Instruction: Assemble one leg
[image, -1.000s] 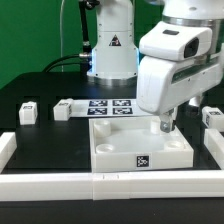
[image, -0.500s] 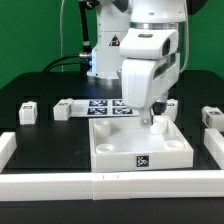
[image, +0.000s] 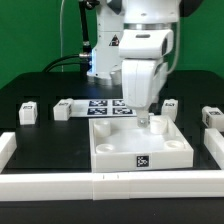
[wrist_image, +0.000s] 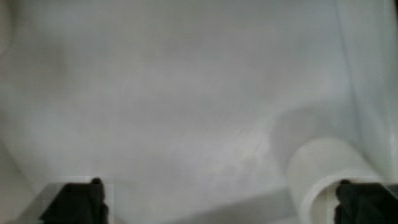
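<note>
The large white square panel (image: 118, 146) lies at the table's front middle. My gripper (image: 152, 122) hangs over its far right corner, fingertips just above the surface. In the wrist view the gripper (wrist_image: 221, 205) is open, its two dark fingertips (wrist_image: 75, 204) wide apart with nothing between them. The panel (wrist_image: 178, 100) fills that view, and a round corner recess (wrist_image: 349, 165) lies by one fingertip. Small white legs lie on the black table: two at the exterior view's left (image: 27, 112) (image: 63, 108), one just behind my gripper (image: 169, 107), and one at the far right (image: 210, 117).
The marker board (image: 108, 106) lies behind the panel, in front of the robot base (image: 110, 50). Low white walls (image: 60, 182) run along the table's front and at both sides (image: 6, 148) (image: 214, 146).
My arm has moved toward the exterior view's left over the panel. This uncovered the leg behind the gripper. The gripper sits slightly lower now.
</note>
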